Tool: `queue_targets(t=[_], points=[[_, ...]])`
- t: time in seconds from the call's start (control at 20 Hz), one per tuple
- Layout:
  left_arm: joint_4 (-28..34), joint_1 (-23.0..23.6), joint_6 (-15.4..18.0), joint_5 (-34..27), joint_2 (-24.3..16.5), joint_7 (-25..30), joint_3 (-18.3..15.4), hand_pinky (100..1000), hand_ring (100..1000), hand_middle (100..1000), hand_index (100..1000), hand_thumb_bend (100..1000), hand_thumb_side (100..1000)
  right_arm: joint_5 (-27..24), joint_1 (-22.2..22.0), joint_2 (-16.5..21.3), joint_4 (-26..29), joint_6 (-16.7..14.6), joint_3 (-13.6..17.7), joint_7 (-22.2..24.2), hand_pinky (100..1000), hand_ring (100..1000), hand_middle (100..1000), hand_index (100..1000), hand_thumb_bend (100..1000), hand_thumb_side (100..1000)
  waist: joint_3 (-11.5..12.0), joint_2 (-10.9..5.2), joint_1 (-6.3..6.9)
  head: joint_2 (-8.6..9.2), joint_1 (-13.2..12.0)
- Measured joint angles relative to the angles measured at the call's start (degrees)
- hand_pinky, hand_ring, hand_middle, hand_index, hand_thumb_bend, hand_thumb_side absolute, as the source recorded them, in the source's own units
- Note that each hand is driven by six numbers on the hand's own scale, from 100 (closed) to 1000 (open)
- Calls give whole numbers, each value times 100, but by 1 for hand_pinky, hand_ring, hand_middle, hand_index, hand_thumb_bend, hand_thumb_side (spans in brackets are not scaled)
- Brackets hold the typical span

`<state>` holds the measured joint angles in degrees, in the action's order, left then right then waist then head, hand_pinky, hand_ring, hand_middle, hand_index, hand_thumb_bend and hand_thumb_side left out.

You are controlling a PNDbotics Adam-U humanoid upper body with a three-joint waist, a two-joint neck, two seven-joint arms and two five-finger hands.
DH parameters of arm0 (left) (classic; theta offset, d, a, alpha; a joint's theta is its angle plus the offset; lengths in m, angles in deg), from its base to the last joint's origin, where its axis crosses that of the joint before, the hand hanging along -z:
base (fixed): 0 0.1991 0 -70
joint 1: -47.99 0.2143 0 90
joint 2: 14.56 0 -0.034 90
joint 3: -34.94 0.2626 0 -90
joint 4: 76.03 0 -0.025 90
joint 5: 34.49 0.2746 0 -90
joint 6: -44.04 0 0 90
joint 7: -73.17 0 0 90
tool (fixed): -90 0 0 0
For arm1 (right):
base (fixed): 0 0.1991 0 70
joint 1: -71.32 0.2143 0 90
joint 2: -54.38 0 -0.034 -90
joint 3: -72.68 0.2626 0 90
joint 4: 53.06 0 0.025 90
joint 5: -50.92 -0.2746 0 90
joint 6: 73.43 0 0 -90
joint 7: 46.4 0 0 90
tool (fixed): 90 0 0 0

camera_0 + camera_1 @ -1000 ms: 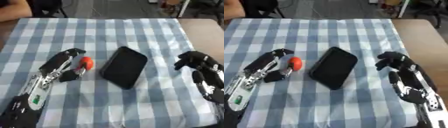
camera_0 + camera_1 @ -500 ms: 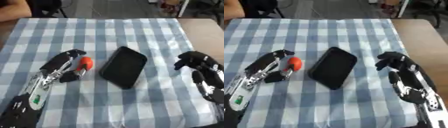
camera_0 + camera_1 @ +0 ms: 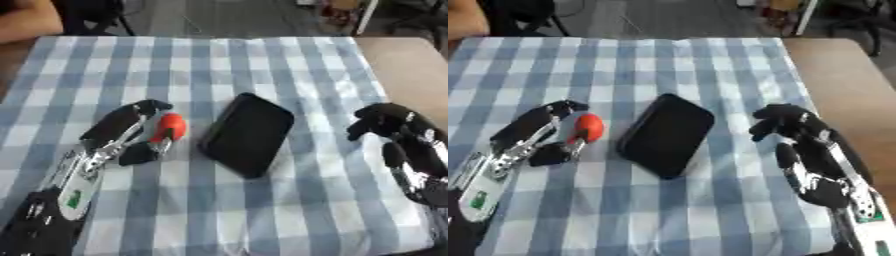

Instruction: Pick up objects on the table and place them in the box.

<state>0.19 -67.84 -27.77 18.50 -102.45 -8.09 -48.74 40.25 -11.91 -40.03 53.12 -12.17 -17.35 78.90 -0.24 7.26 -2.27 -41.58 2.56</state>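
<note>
Left hand [image 3: 122,137] is seen unmoved over the last second, its fingers and thumb curled about the small red-orange object [image 3: 170,126] on the checked tablecloth [image 3: 262,65], left of the flat black box [image 3: 247,134]. No lift has begun, so the pick is judged unfinished. Right hand [image 3: 802,145] has also stayed put, lying idle at the right with fingers curled on nothing.

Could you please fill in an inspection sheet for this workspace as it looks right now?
Surface: table with blue-and-white checked cloth, lying flat.
Job's things: orange-red object against the left hand; black flat box at centre, askew.
Clutter: nothing seen.
Hands: left hand beside the orange-red object, thumb and fingers around it; right hand curled, holding nothing, right of the box.
Cables: nothing seen.
Surroundings: bare tabletop at right; floor and furniture legs beyond the far edge.
</note>
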Motion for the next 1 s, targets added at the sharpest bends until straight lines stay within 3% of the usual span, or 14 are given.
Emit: queue_targets(t=[1.0], points=[[-108,5,64,171,5,13,31,886,847,838,939,100,694,0,0,0,0,-1,0,-1,614,683,767,901,100,394,-1,4,-13,0,-1]])
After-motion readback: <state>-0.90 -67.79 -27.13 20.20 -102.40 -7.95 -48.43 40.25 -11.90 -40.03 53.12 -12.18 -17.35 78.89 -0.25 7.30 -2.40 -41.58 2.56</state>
